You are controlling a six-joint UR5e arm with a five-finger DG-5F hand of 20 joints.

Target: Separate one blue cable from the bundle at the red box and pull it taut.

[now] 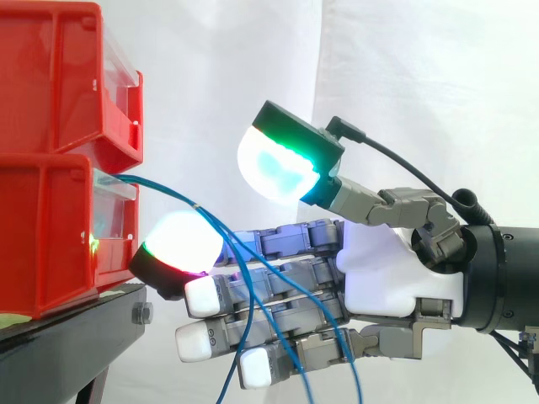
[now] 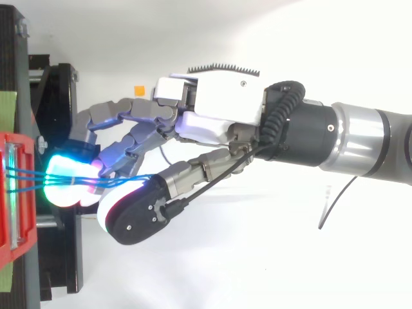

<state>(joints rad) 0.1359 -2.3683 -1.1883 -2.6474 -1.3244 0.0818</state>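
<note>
Several thin blue cables [image 1: 165, 192] come out of the lower red bin [image 1: 50, 244] and run right and downward, hanging past the bottom of the side view. My hand [image 1: 387, 269] reaches in from the right with its fingers stretched toward the bin. The cables cross the fingers [image 1: 278, 290] on the near side. The thumb, its pad glowing green, is raised well above them with a wide gap. From above, the blue cables [image 2: 26, 175] run from the red bin [image 2: 16, 212] over the glowing fingertips [image 2: 64, 177] and between thumb and fingers of my hand [image 2: 212, 122]. Nothing is pinched.
A second red bin [image 1: 59, 76] sits on top of the lower one. Both rest on a black stand [image 1: 76, 328] at the left. A white curtain hangs behind.
</note>
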